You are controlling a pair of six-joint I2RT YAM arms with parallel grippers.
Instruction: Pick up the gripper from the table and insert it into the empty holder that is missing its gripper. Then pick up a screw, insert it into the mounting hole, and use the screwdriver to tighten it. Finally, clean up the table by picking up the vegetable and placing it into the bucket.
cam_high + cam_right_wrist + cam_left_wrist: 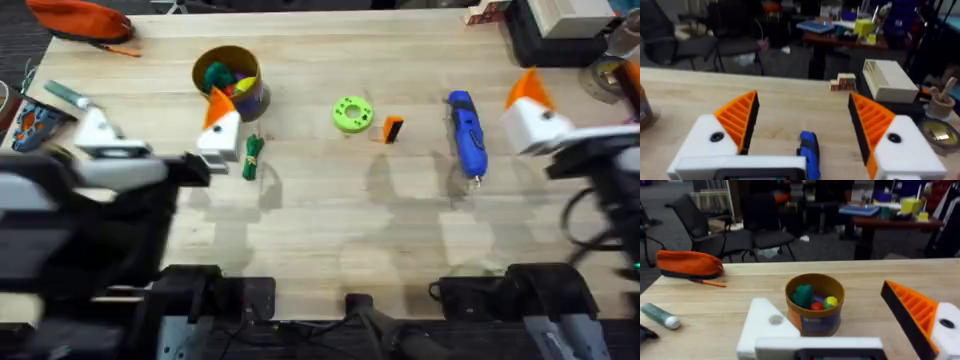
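Small orange plastic wedge gripper (393,129), mid-table toward far edge: light, rigid, slippery; grasp flat sides. Left gripper (845,325) and right gripper (802,125): fingers spread, empty.

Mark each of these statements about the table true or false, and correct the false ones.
1. The blue screwdriver lies on the table. True.
2. The small orange gripper sits inside the bucket. False: it lies on the table beside the green disc.
3. The left gripper has one bare white holder. True.
4. The vegetable is already in the bucket. False: it lies on the table.
5. The right gripper is shut. False: open.
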